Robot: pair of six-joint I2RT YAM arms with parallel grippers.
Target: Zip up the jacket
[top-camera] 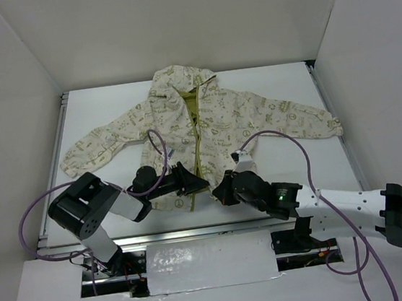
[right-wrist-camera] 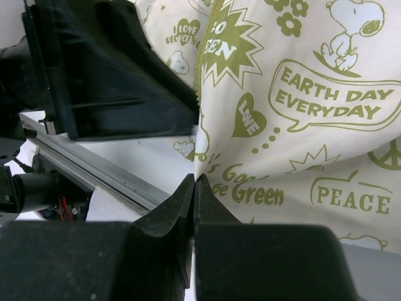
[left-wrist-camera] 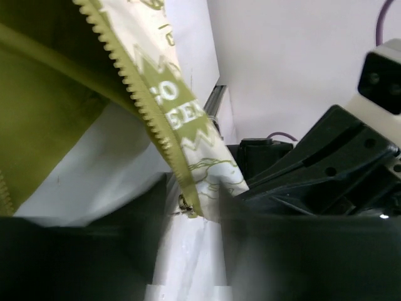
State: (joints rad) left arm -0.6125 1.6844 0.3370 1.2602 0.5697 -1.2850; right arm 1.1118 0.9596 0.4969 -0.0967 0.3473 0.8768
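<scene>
**A:** Where's the jacket (top-camera: 235,117)?

**B:** Flat on the bench (top-camera: 109,106), front up. The hood (top-camera: 178,77) points to the far wall and the sleeves (top-camera: 95,149) are spread to either side. The hem is at the near edge, where both arms meet.

**A:** And the zipper (top-camera: 199,145)?

**B:** It's undone. The front gapes at the neck and shows olive lining (top-camera: 191,104). In the left wrist view one row of teeth (left-wrist-camera: 135,88) runs down alone, with lining beside it, so the two halves are apart at the bottom too.

**A:** What about the left end effector (top-camera: 196,185)?

**B:** It's low at the hem, right on the zipper line. It's released, with its fingers (left-wrist-camera: 75,251) standing apart and the bottom end of that tooth row hanging in the gap. The cloth edge lies close to one finger. The fingers are too blurred to tell whether it touches.

**A:** And the right end effector (top-camera: 224,189)?

**B:** It's just beside the left one, on the jacket's other front panel at the hem. It's clenched, and the right wrist view shows its fingertips (right-wrist-camera: 178,200) pressed together. The hem's edge rises in a small fold just at the tips. I can't tell whether any cloth is caught between them.
</scene>
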